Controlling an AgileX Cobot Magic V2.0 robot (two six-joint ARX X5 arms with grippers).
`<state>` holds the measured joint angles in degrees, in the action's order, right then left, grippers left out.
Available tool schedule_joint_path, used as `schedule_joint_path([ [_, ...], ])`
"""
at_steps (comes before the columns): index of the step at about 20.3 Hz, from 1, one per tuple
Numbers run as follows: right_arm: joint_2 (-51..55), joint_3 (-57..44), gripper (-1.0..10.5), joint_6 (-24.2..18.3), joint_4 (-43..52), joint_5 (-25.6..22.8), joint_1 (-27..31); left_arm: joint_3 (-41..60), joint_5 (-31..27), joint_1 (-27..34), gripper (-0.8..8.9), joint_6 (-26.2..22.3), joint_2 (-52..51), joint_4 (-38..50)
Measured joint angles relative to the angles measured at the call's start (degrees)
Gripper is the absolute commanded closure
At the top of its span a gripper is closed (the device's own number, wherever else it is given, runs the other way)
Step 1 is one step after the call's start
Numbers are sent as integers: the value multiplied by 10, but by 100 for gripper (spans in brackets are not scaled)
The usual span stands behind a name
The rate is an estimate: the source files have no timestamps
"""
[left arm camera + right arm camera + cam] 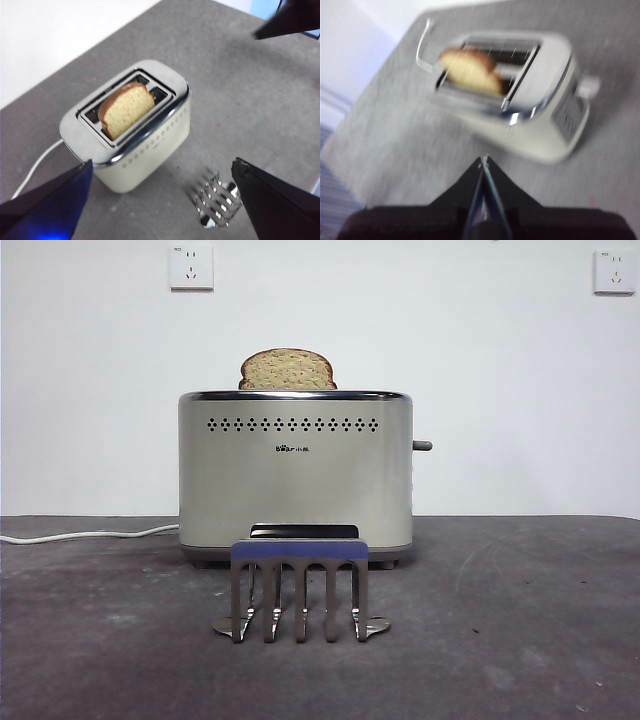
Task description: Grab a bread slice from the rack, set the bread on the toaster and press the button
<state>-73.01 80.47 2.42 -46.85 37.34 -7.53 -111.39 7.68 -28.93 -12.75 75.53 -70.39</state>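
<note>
- Your right gripper (pixel 484 161) hangs above the table with its two jaws pressed together into a single point, pinching nothing; its wrist view is blurred, but the closed tip is plain.
- From that tip, the toaster (pixel 520 100) lies ahead and below, with the button (pixel 588 86) jutting from its end face. Nothing touches the button.
- Your left gripper (pixel 160 172) is spread wide and empty, high over the table, looking down on the toaster and the rack (pixel 215 204) near it.
- A dark tip in the far corner of the left wrist view is probably the other arm; you cannot tell more from it.
- The slice of bread (pixel 287 370) already stands in a slot of the toaster, its domed top poking above the chrome rim. The rack (pixel 300 590) in front holds no bread.
- Judged from this, picking and placing are done, and you are on the last step: pressing the button (pixel 422 445), which seems to sit high on the side, unpressed.
- Next you would bring the closed right tip down onto the top of that knob and push straight down along the toaster's side. The knob is small, so line up squarely; a glancing push may slip off or nudge the toaster.
- Keep the left arm clear of the bread meanwhile.
</note>
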Motion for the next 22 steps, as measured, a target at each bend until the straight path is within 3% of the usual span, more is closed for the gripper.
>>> schedule_joint_path([
  [5,55,0,958,-64,-144,0,0,0,0,0,352,0,0,-31],
  [7,68,0,958,-87,-187,0,0,0,0,0,413,0,0,-40],
  [10,79,0,958,-107,-213,-1,0,0,2,0,568,0,0,-52],
  [13,84,0,948,-115,-213,-1,0,0,2,0,812,0,0,-56],
  [22,84,0,946,-119,-213,-1,0,0,2,0,817,1,0,-59],
])
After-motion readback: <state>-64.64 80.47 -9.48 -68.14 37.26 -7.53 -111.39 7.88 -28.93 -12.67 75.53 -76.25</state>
